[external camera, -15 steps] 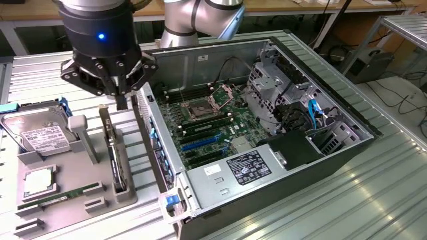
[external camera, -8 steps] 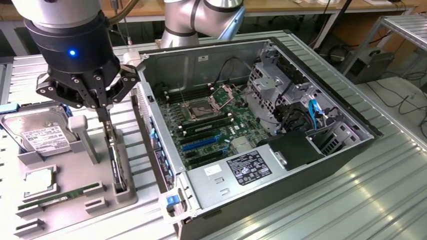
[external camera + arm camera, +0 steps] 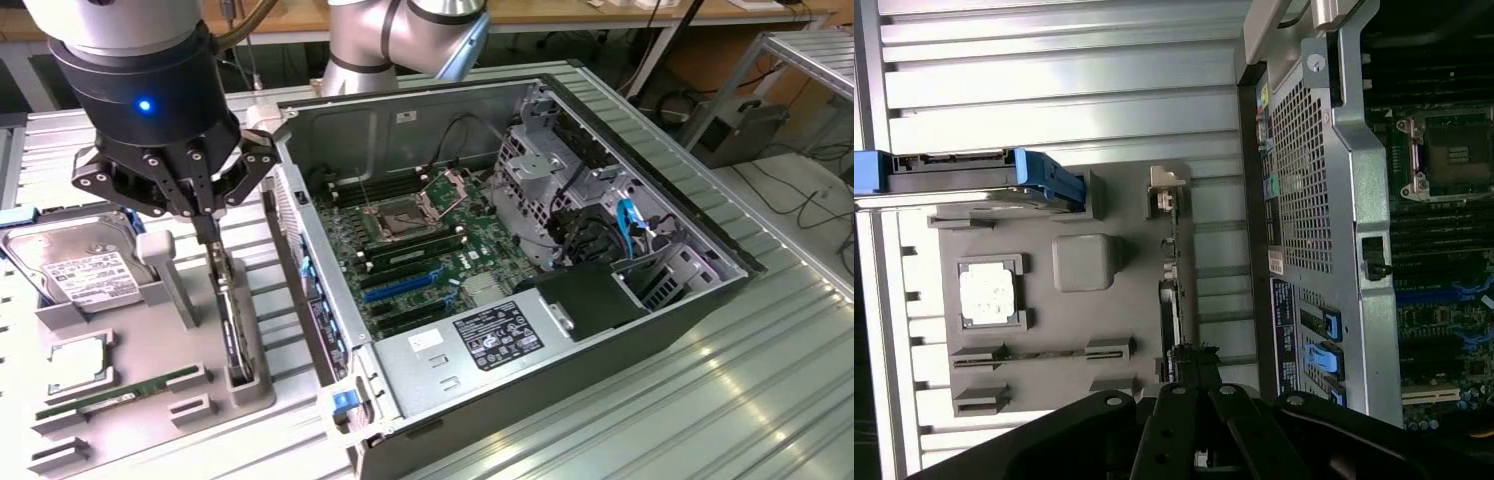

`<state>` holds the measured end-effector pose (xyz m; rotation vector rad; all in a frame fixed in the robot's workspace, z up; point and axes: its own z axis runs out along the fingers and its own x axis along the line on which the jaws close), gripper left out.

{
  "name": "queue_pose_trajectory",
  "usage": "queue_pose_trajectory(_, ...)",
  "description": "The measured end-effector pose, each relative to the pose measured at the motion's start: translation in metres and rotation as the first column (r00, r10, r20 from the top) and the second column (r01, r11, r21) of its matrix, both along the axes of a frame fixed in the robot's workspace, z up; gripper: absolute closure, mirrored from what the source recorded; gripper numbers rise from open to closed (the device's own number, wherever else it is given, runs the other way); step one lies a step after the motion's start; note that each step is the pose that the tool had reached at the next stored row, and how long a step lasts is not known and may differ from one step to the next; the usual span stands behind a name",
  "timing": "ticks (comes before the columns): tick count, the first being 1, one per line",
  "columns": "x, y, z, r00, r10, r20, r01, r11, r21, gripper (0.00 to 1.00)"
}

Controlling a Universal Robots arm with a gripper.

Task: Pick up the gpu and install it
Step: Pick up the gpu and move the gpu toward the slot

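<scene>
The gpu (image 3: pixel 235 330) is a thin black card standing on edge in a slot of the grey holder tray (image 3: pixel 160 355), at the exterior view's left of the open computer case (image 3: pixel 561 330). My gripper (image 3: pixel 212 232) hangs straight above the card's far end, its narrow fingers drawn together just above the card's top edge. In the wrist view the gpu (image 3: pixel 1172 290) runs edge-on away from my gripper (image 3: pixel 1190 385), whose black fingers (image 3: pixel 1170 420) meet just above it. The motherboard (image 3: pixel 414 250) lies exposed inside the case, with blue expansion slots (image 3: pixel 400 286).
On the same tray sit a silver hard drive (image 3: pixel 83 272), a CPU (image 3: pixel 78 362) and a green RAM stick (image 3: pixel 118 394). The case's perforated rear panel (image 3: pixel 1304 190) stands close beside the tray. A ribbed metal table (image 3: pixel 694 400) carries everything.
</scene>
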<state>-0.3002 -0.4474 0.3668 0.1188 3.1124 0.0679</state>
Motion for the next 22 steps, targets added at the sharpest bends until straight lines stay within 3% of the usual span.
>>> queue_pose_trajectory(3, 0.0, 0.0, 0.0, 1.0, 0.0, 0.0, 0.0, 1.0, 0.0, 0.89)
queue_pose_trajectory(7, 0.0, 0.0, 0.0, 1.0, 0.0, 0.0, 0.0, 1.0, -0.0001, 0.64)
queue_pose_trajectory(8, 0.0, 0.0, 0.0, 1.0, 0.0, 0.0, 0.0, 1.0, -0.0001, 0.64)
queue_pose_trajectory(9, 0.0, 0.0, 0.0, 1.0, 0.0, 0.0002, 0.0, 1.0, -0.0001, 0.58)
queue_pose_trajectory(13, 0.0, 0.0, -0.0037, 1.0, 0.0, 0.0002, 0.0, 1.0, -0.0033, 0.58)
queue_pose_trajectory(22, -0.003, -0.0022, -0.0216, 1.0, 0.0, 0.0002, 0.0, 1.0, -0.0035, 0.58)
